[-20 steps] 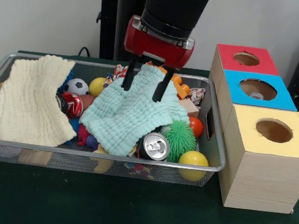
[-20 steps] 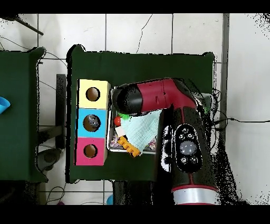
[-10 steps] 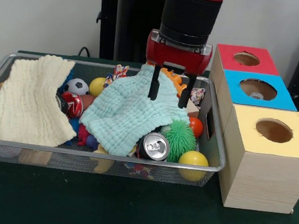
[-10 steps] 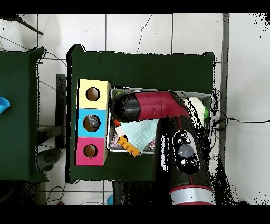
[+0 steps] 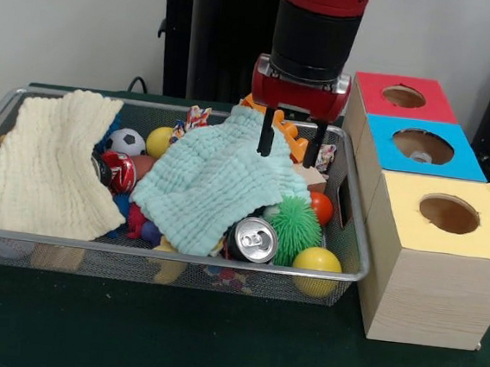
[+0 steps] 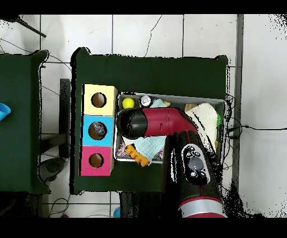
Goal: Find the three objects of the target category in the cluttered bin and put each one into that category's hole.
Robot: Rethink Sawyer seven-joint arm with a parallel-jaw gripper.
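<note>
Overhead, gripper (image 5: 289,145) spread and empty above mint cloth (image 5: 214,185), close beside bin (image 5: 169,252) left rim.

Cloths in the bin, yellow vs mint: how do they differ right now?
The pale yellow cloth lies at the picture-left end of the wire bin, clear of the arm; the mint cloth lies mid-bin, its far edge right under the open gripper. A silver can peeks from under the mint one. Both are crinkly, draped over clutter.

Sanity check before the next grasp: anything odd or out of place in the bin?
Nothing spilled or damaged. Two cloths, a mint one and a cream one, are draped over the clutter in the bin, hiding what's beneath. No clear bottle shows in it. The open pincer hovers empty.
</note>
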